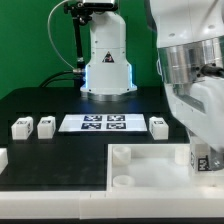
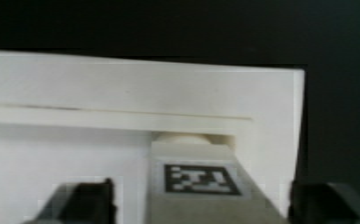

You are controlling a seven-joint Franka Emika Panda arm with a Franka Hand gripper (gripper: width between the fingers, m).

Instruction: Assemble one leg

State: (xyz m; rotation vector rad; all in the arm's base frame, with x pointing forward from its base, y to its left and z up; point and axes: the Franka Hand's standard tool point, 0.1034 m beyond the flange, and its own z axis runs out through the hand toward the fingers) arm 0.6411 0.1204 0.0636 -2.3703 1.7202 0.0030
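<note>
A white leg (image 2: 198, 165) with a square marker tag on its face stands on the large flat white piece (image 2: 88, 90), near that piece's corner. My gripper (image 2: 203, 208) straddles the leg. Both dark fingers (image 2: 79, 200) stand a little off its sides, so the jaws are open. In the exterior view the gripper (image 1: 206, 150) is at the exterior view's right, low over the flat white piece (image 1: 150, 175), with the tagged leg (image 1: 205, 161) under it. Three more legs lie on the black table: two at the left (image 1: 21, 127) (image 1: 46, 125) and one (image 1: 158, 126) right of the marker board.
The marker board (image 1: 105, 123) lies flat at the table's middle. The robot base (image 1: 108, 65) stands behind it. Round raised sockets (image 1: 120, 155) (image 1: 120, 183) sit on the flat white piece's left side. A white part (image 1: 2, 157) shows at the far left edge.
</note>
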